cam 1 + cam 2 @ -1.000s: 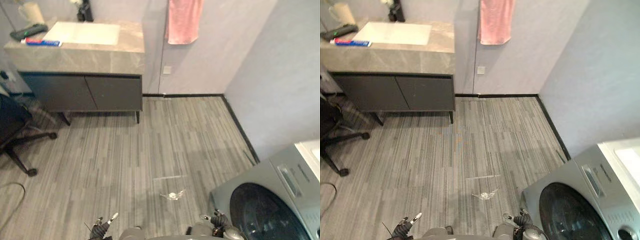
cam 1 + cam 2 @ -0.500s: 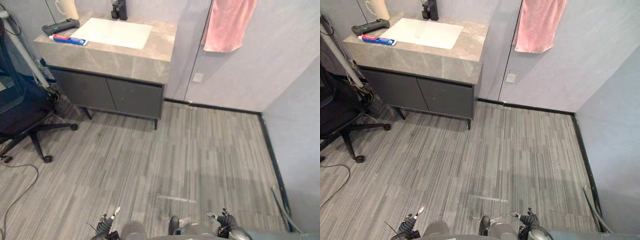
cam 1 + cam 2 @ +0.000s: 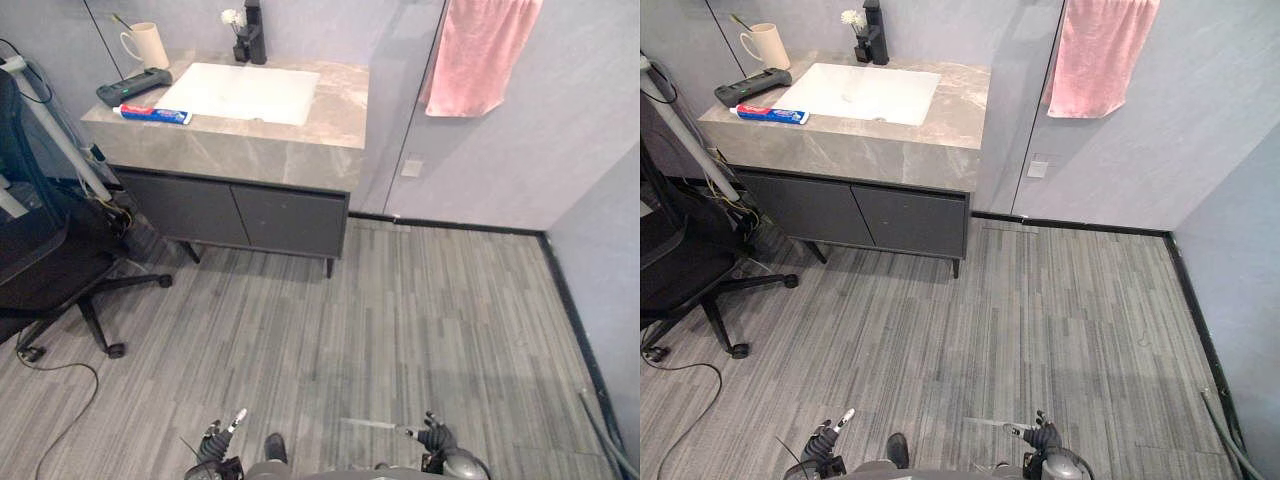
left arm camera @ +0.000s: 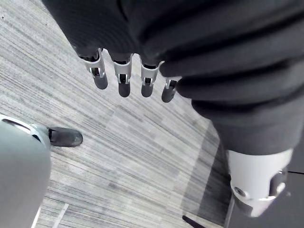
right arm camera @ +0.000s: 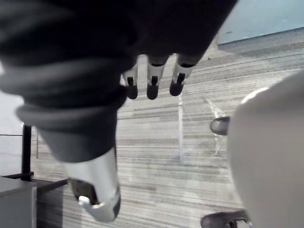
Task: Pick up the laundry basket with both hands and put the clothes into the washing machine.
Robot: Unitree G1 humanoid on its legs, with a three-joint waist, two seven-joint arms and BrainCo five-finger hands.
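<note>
My left hand [image 3: 218,441] hangs low over the grey plank floor, and my right hand [image 3: 434,439] hangs low beside it. In the left wrist view the fingers [image 4: 124,79] point straight down at the floor and the thumb [image 4: 258,186] stands apart, with nothing held. The right wrist view shows the same: straight fingers [image 5: 152,81], thumb [image 5: 95,186] off to the side, bare floor past them. Both hands are open and empty.
A grey vanity [image 3: 235,205] with a white sink [image 3: 243,92] stands against the far wall, carrying a mug [image 3: 146,45], a toothpaste tube and a black faucet. A pink towel [image 3: 482,52] hangs on the wall. A black office chair [image 3: 55,275] is at the left.
The whole picture has swung to the left, so the camera has turned: the washing machine has slid out at the right, and the vanity and chair have come further in. Both hands stay low and open.
</note>
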